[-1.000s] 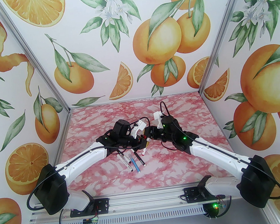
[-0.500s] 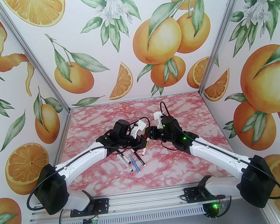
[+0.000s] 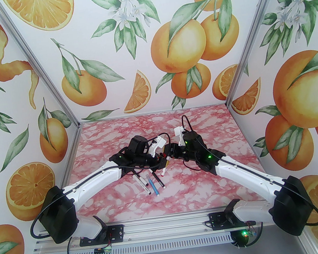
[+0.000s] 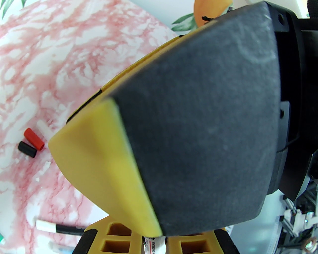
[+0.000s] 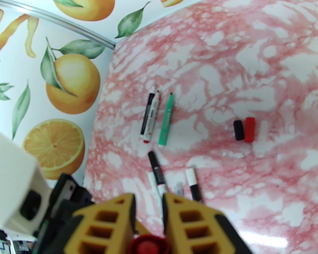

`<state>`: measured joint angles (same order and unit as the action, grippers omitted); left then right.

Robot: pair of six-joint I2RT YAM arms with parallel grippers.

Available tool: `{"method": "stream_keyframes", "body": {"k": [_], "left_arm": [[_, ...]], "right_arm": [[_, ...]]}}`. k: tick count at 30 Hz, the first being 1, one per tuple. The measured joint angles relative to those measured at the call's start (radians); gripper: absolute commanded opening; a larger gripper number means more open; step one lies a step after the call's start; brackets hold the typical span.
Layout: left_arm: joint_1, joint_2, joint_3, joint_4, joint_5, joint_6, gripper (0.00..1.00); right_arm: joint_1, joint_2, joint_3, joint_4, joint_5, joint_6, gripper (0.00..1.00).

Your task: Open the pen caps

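Observation:
My two grippers meet above the middle of the table. A white pen [image 3: 164, 169] with a red lower end hangs slanted between them. The left gripper [image 3: 163, 160] is shut on its printed white barrel [image 4: 151, 244]. The right gripper [image 3: 168, 154] is shut on the pen's red cap [image 5: 149, 246], seen end-on between its yellow fingers [image 5: 109, 223]. The right gripper's black pad [image 4: 203, 124] looms large in the left wrist view. Three loose pen caps lie together on the table: black [image 5: 238, 130], red [image 5: 249, 129] and white [image 5: 263, 130].
Several pens lie on the pink marbled table [image 3: 205, 129] just in front of the grippers, among them a blue one [image 3: 154, 187] and a black one [image 3: 158, 180]. A green pen [image 5: 167, 121] and two more lie nearer the left wall. Walls enclose the left, right and back sides.

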<state>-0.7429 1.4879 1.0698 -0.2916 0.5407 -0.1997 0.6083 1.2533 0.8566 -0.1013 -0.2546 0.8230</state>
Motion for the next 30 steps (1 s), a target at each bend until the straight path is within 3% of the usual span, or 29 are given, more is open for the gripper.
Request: {"method": "stream_keyframes", "body": {"k": [9, 17, 30], "left_arm": [[0.0, 0.0, 0.0, -0.002, -0.01, 0.0, 0.08], [0.0, 0.0, 0.0, -0.004, -0.01, 0.0, 0.08], [0.0, 0.0, -0.001, -0.004, -0.01, 0.0, 0.07]], "right_arm": [[0.004, 0.019, 0.0, 0.0, -0.011, 0.0, 0.21], [0.006, 0.018, 0.0, 0.0, -0.01, 0.0, 0.31], [0.006, 0.016, 0.0, 0.0, -0.006, 0.0, 0.27]]}}
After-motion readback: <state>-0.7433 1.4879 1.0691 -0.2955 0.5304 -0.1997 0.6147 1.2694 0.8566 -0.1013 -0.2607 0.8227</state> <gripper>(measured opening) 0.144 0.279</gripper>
